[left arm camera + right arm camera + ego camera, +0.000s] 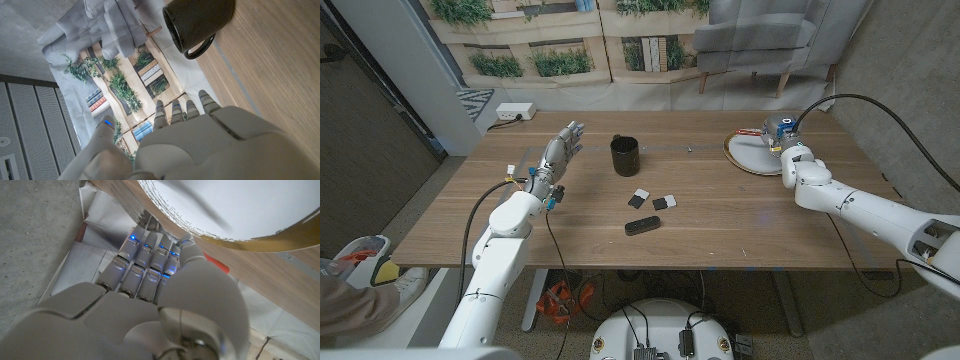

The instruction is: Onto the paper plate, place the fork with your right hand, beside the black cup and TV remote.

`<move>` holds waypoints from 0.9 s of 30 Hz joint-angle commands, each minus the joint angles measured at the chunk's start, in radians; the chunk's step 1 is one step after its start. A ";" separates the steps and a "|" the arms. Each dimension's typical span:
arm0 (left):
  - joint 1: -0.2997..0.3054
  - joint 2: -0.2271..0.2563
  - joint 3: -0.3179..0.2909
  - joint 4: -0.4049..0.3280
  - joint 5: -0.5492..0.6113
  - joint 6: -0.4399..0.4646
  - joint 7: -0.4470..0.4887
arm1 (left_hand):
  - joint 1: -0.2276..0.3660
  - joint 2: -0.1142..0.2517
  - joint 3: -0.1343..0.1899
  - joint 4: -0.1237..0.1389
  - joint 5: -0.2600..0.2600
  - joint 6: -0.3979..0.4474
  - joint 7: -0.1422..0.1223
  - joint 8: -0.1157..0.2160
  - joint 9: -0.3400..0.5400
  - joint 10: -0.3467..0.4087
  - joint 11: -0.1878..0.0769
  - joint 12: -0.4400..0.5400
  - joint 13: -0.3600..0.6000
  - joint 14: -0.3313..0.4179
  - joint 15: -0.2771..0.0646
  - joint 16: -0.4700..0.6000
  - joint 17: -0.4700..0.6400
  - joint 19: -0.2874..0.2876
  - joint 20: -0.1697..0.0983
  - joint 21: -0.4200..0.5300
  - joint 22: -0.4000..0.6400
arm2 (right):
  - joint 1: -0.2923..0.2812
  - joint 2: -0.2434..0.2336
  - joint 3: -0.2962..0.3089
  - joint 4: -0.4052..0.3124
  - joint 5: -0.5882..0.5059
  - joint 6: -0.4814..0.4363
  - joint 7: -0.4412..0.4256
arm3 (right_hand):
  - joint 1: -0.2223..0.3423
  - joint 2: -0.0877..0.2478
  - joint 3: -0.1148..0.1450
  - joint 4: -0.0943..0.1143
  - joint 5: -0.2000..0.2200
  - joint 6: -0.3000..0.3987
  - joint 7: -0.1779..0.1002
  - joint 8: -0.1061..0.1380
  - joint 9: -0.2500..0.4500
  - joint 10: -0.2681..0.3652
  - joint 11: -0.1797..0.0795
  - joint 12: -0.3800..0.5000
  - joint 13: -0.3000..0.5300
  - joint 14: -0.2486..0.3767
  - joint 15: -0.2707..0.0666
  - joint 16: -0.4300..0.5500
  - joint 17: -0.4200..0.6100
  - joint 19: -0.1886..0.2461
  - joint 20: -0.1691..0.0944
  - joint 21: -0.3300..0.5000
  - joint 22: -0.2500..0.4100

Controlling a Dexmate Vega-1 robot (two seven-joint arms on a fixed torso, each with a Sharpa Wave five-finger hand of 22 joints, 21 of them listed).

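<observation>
the step in hand appears to be the placement itself: the right hand (790, 163) hangs at the right edge of the paper plate (750, 155), at the table's far right. in the right wrist view its fingers (145, 255) are curled in with the thumb across them, and a grey blurred bar, probably a shadow (192, 202), crosses the white plate (250, 205) beyond the fingertips. whether the hand grips the fork or has let it go cannot be told. if it is held, the next move calls for parting the fingers so it settles on the plate, then lifting clear. the left hand (558, 155) waits with fingers extended and empty, near the black cup (625, 156); the tv remote (642, 225) lies nearer the front edge, well apart from the plate.
</observation>
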 commanded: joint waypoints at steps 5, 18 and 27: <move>0.003 0.005 0.002 -0.011 -0.006 0.007 -0.014 | -0.004 0.000 -0.007 -0.001 -0.001 0.013 0.001 0.004 0.004 0.004 0.003 0.006 0.004 -0.003 0.002 0.006 0.002 -0.007 0.000 -0.004 0.002 | 0.042 0.070 -0.025 0.142 0.020 0.033 -0.009 | 0.001 0.013 0.001 0.006 0.004 0.019 -0.028 0.030 0.076 -0.006 0.000 0.002 0.006 0.001 -0.133 -0.001 0.004 -0.003 0.000 0.005 0.004; 0.011 0.006 0.001 -0.016 -0.011 0.010 -0.019 | -0.006 0.000 -0.009 0.002 0.000 0.025 0.009 0.008 0.005 0.004 0.002 0.006 0.004 -0.003 0.001 0.006 0.002 -0.007 -0.001 -0.003 0.002 | 0.054 0.092 -0.032 0.180 0.032 0.035 -0.002 | 0.002 0.016 0.000 0.007 0.005 0.017 -0.030 0.032 0.082 -0.006 -0.002 0.004 0.010 0.000 -0.135 -0.003 0.008 -0.005 -0.001 0.008 0.003; 0.018 0.006 -0.003 -0.026 -0.008 0.016 -0.013 | -0.006 0.001 -0.009 0.002 0.000 0.026 0.007 0.007 0.005 0.006 0.002 0.006 0.004 -0.004 0.002 0.005 0.002 -0.008 -0.001 -0.004 0.002 | 0.074 0.121 -0.046 0.235 0.035 0.055 0.001 | 0.001 0.017 -0.001 0.007 0.005 0.016 -0.032 0.032 0.082 -0.008 -0.001 0.004 0.012 0.000 -0.136 -0.005 0.009 -0.007 -0.002 0.009 0.003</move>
